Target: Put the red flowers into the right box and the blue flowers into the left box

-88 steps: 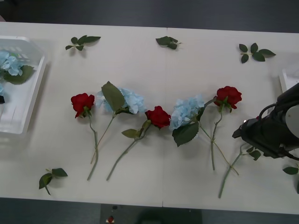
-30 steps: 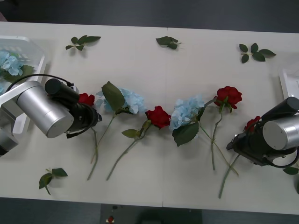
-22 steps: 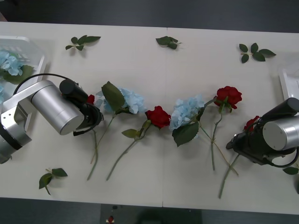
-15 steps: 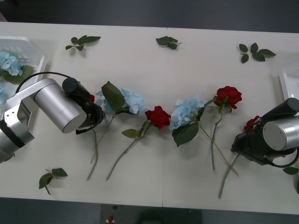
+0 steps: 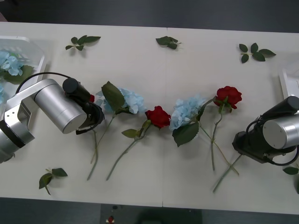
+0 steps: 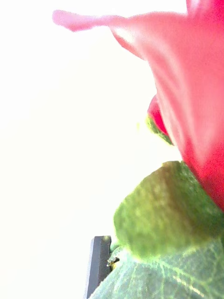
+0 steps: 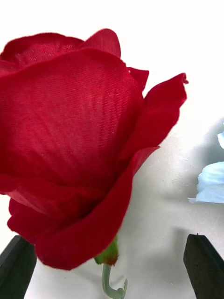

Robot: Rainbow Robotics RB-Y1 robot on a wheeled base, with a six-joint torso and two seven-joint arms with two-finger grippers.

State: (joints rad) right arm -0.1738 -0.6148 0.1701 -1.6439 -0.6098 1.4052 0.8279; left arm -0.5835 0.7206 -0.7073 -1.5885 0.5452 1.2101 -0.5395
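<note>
Red flowers and blue flowers lie in a row across the table. My left gripper [image 5: 93, 112] is open around the leftmost red rose [image 7: 70, 140], one black finger [image 7: 16, 266] on each side of its stem. My right gripper [image 5: 240, 142] covers the rightmost rose's head; its stem [image 5: 226, 173] sticks out toward the front edge. Up close, red petals [image 6: 186, 93] and a leaf press against one black finger [image 6: 98, 268], which sits near the middle. Two more roses [image 5: 158, 116] [image 5: 228, 96] and two blue clusters [image 5: 131, 100] [image 5: 186, 111] lie between. The left box [image 5: 32, 100] holds blue flowers [image 5: 9, 63]. The right box's edge [image 5: 288, 79] shows.
Loose green leaf sprigs lie at the back [image 5: 81, 41] [image 5: 167, 42] [image 5: 254, 51], at the front left [image 5: 51, 176] and by the right arm [image 5: 290, 170]. The table's front edge runs close below the stems.
My left arm came in from the left box and settled over the leftmost rose. The right gripper now hides its rose's head, and that stem has swung slightly.
</note>
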